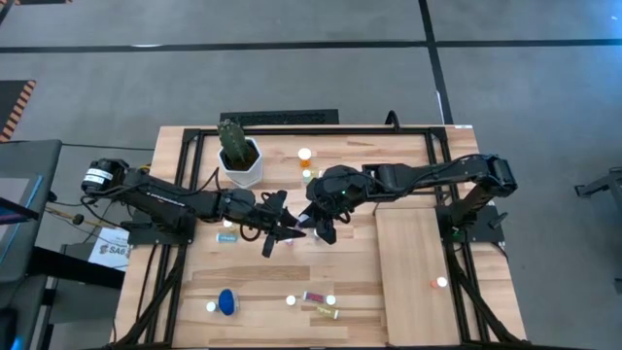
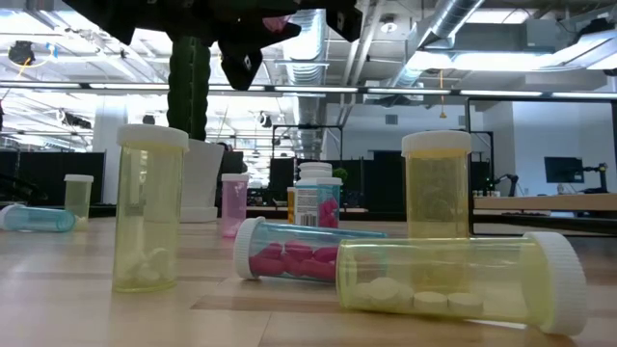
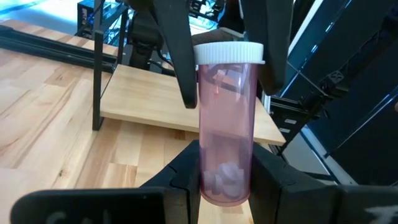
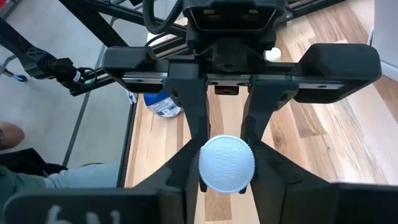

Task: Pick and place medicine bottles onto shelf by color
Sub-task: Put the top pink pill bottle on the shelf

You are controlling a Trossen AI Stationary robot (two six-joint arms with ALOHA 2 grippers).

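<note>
Over the middle of the table, the pink clear-plastic medicine bottle with a white cap [image 3: 226, 124] stands pinched at its base in the left gripper [image 3: 226, 180], beside the white cactus pot [image 1: 240, 167]. The right gripper [image 4: 226, 163] has clamped its cap; both gripping risks a tug-of-war that tips it.

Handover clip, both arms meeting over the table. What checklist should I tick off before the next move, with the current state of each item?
1. Left hand grips the pink bottle at its base: ok.
2. Right hand closed on the white cap: ok.
3. Bottle upright, cap on: ok.
4. Shelf has bare space: ok.
5. Right hand's grip firm enough for the left to let go: cannot tell.
</note>
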